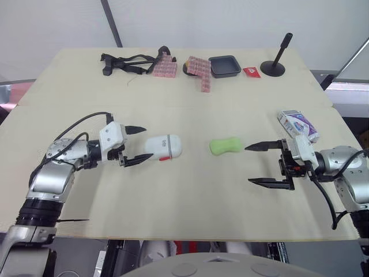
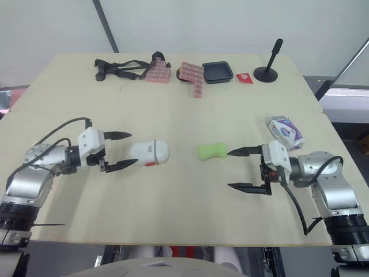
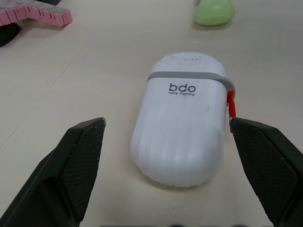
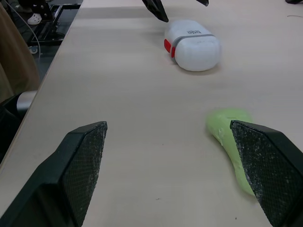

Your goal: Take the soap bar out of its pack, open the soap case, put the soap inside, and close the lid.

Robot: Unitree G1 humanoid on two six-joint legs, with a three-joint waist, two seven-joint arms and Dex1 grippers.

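Bright, even light falls on the pale tabletop (image 1: pixel 190 190), leaving only faint, soft shadows beneath things. The white soap case (image 3: pixel 182 118) carries a mild sheen, and its print reads sharply.

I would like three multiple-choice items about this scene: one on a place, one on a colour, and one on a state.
1. Where does the soap bar lie?
A. on the table, between the soap case and the right hand
B. in the black tray
C. at the far edge, beside the pink blocks

2. What colour is the soap bar?
A. pink
B. light green
C. white

3. In what state is the soap case?
A. shut, lying on its side
B. open, with the lid folded back
C. in two separate halves

Answers:
1. A: the bar rests on bare wood just in front of the right hand's upper fingertip, with the case on its other side.
2. B: both eye views and the right wrist view show it light green.
3. A: the left wrist view shows the white shell whole, with the grey band unbroken around it.
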